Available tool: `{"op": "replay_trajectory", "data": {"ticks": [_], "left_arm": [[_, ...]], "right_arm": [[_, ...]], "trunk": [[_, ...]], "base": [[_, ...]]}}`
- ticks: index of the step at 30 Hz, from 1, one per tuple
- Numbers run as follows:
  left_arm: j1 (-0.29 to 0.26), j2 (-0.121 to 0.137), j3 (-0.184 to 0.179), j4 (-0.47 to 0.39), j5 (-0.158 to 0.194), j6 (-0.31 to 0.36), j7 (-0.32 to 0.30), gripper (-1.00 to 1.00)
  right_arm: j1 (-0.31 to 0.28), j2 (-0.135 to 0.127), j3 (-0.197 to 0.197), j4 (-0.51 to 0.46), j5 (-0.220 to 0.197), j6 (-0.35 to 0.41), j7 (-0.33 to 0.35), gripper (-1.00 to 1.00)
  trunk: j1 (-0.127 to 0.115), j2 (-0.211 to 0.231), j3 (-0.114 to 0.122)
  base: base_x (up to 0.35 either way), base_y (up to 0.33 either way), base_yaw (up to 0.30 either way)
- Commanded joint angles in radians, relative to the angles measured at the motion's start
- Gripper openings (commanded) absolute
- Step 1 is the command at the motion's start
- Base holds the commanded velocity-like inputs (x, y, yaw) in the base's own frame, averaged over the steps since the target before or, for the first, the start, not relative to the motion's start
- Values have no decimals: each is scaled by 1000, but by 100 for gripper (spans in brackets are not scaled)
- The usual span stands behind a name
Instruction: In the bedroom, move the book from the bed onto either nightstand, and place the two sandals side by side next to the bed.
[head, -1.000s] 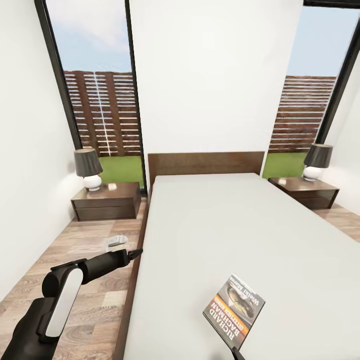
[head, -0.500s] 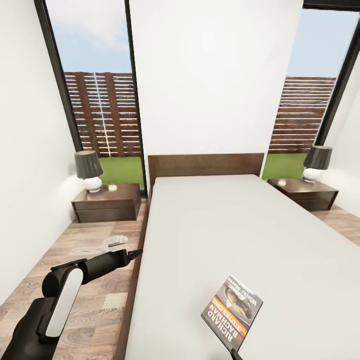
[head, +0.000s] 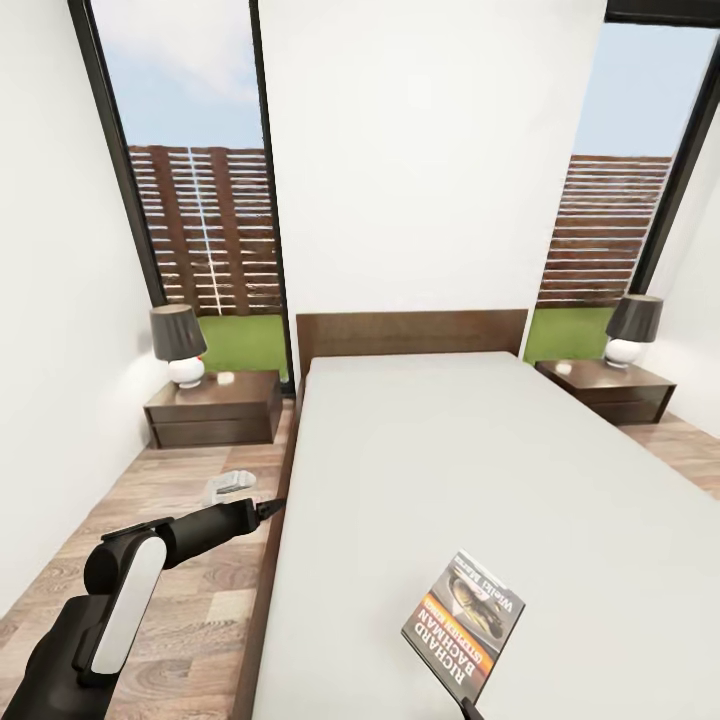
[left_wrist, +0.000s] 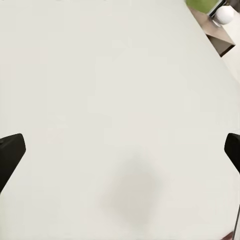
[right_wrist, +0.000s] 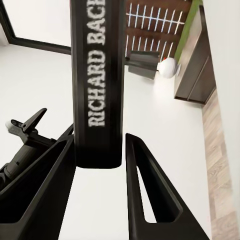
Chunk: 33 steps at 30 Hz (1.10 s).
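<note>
Right gripper (right_wrist: 100, 150) clamps book (head: 465, 623) by spine, lifted tilted above bed (head: 480, 470). Left gripper (left_wrist: 120, 150) spread wide over mattress. Sandal (head: 230, 486) on floor beside bed.

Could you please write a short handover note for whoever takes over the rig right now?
Right gripper: its fingers straddle the spine of the book, which stands tilted above the mattress; it looks gripped, but contact is hard to confirm.
Left gripper: open and empty, held at the left edge of the bed.
One pale sandal lies on the floor left of the bed.
Nightstands: left nightstand and right nightstand, each flanking the headboard and carrying a lamp.
Done: book apparently picked up.
Left: carry the book to a nightstand, then set both sandals side by side next to the bed.
</note>
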Motion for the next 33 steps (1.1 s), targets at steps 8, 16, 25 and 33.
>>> {"op": "replay_trajectory", "data": {"ticks": [8,16,25,33], "left_arm": [[-1,0,2,0,-8,4,-9,100],[-1,-1,2,0,-9,4,-9,100],[-1,-2,2,0,-9,4,-7,100],[-1,-2,2,1,-9,4,-5,100]], "right_arm": [[0,0,3,1,4,11,2,-100],[-1,0,3,2,7,11,0,-100],[-1,0,5,2,8,11,-3,-100],[-1,-1,3,1,8,11,-3,-100]], "trunk": [[-31,56,24],[-62,112,49],[-96,175,77],[-127,231,102]], "base": [[0,0,0],[0,0,0],[0,0,0],[0,0,0]]}}
